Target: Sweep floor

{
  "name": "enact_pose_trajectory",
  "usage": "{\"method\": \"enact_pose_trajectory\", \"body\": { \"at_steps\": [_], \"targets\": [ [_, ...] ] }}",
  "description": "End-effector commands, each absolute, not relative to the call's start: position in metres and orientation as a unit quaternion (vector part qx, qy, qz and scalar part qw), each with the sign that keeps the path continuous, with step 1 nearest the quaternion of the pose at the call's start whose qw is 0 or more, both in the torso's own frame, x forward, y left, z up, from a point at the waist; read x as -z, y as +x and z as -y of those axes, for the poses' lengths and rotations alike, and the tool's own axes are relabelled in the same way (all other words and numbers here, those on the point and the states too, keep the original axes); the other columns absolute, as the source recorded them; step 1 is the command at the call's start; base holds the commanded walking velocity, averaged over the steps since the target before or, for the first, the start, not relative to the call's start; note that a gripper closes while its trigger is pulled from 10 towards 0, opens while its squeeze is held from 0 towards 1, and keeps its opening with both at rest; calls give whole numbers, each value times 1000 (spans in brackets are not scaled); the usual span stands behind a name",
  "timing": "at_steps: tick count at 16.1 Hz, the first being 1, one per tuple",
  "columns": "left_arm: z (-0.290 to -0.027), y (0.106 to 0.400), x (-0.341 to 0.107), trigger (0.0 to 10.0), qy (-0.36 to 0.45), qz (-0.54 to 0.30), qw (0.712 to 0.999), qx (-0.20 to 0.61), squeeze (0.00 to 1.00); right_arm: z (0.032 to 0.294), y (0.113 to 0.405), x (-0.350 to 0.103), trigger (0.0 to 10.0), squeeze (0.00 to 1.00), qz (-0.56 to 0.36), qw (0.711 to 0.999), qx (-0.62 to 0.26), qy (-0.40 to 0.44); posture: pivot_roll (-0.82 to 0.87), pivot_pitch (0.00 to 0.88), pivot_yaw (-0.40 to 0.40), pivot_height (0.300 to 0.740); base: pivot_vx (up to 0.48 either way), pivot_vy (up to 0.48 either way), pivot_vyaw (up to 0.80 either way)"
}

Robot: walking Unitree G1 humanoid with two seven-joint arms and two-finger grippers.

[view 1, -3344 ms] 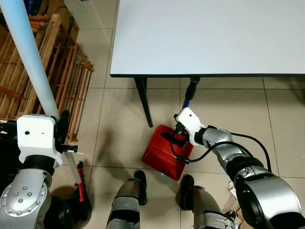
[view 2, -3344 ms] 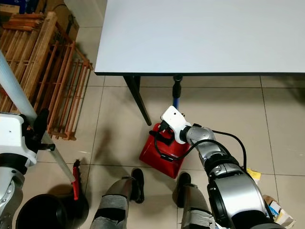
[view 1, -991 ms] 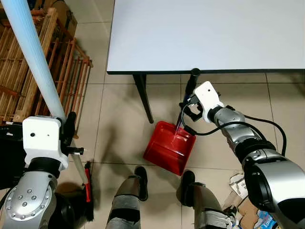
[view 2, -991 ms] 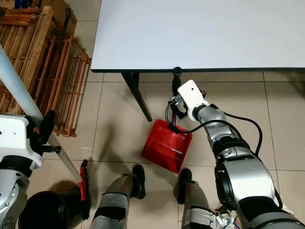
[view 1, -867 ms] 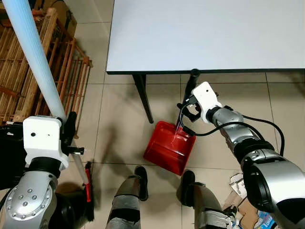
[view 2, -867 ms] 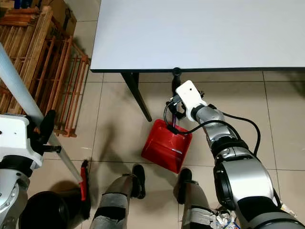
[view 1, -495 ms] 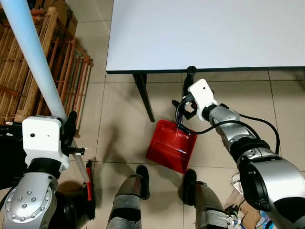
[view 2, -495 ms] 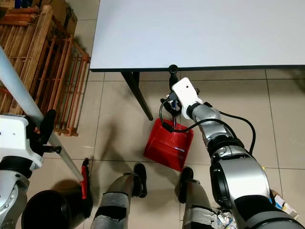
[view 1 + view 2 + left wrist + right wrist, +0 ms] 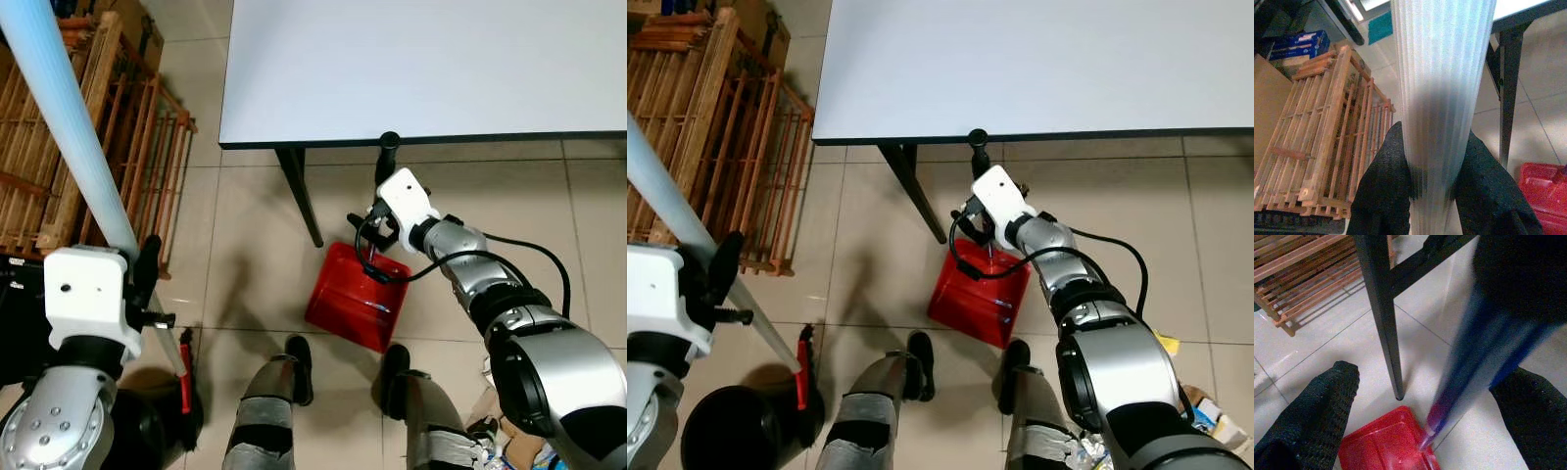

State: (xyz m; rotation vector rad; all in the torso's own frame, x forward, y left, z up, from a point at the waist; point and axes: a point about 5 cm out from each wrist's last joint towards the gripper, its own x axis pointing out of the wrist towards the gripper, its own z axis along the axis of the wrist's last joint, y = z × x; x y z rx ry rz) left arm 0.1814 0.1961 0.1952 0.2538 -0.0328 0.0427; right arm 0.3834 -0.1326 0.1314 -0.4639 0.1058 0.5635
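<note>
- Beneath the front edge of the white table, in the left eye view, the red dustpan lies on the tiled floor beside the black table leg. The right gripper is open around its blue handle. The left gripper grips the pale ribbed broom handle, whose red broom head is near the robot's left foot.
- Right eye view: a wooden rack stands left of the table.
- Left wrist view: both black fingers press against the broom handle.
- Right wrist view: the fingers are spread either side of the blurred blue handle, the right one against it.
</note>
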Motion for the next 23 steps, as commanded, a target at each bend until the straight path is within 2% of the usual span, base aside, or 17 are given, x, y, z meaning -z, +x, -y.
{"method": "enact_pose_trajectory", "body": {
  "at_steps": [1,2,16,23],
  "targets": [
    [-200,175,-197,10000,141,10,989,-33,0,130,376,-115,10000,0,-76,929,-284,-226,450,497,196,740,0,0,0],
    [-200,174,-197,10000,142,9,989,-32,0,131,375,-113,0,0,-80,929,-282,-224,449,503,201,740,0,0,0],
    [-196,176,-198,10000,135,13,990,-32,0,137,369,-103,0,0,-87,932,-284,-209,432,499,195,740,0,0,0],
    [-193,184,-196,10000,129,22,991,-32,0,139,365,-97,0,0,-93,932,-288,-198,410,466,171,740,0,0,0]
  ]
}}
